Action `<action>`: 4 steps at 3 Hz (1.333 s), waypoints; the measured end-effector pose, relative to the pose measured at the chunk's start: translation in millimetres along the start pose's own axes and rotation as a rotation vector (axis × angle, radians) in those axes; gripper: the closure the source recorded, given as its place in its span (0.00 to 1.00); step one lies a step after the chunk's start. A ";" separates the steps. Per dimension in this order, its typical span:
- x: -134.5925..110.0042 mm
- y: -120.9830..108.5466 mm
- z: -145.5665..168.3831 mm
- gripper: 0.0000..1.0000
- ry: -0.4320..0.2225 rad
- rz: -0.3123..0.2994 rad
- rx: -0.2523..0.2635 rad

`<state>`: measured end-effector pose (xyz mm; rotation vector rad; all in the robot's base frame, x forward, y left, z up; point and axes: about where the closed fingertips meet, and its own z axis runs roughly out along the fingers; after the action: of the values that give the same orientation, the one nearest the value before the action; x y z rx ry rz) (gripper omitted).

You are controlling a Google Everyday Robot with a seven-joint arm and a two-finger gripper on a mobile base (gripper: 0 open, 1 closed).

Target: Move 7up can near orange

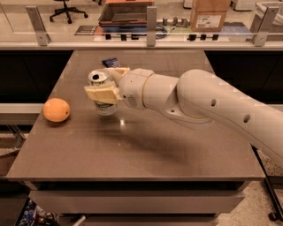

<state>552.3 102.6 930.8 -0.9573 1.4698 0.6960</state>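
I look at a brown table (177, 159) in a room like an office. Behind the table there is a low glass barrier, and farther back a cardboard box (211, 14) and an office chair (65, 9).

The white arm (208, 101) reaches in from the right, across the table. Its gripper (108, 84) is over the left half of the table and is closed around the can (105, 108), with one finger in front of the can and one behind it. The can stands upright in the grasp, its silver top toward the camera. I cannot tell if its bottom touches the table or hangs just above it. The orange (56, 110) lies near the left edge, to the left of the can and apart from it. A dark blue packet (110, 62) lies behind the gripper, toward the far edge.

In my judgement the carrying step is in progress and the task is more than half done. The next move is a short travel to the left, then lowering the can until it stands flat, and only then opening the fingers. I should stop before the can touches the orange, because the fruit could roll away.
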 end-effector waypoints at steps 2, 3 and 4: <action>3.3 34.2 25.5 1.00 -0.032 0.011 -0.085; 8.0 44.0 35.7 1.00 -0.034 -0.001 -0.115; 6.7 45.4 36.3 0.82 -0.034 -0.002 -0.117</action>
<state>531.0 154.6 914.6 -1.0313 1.4097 0.8003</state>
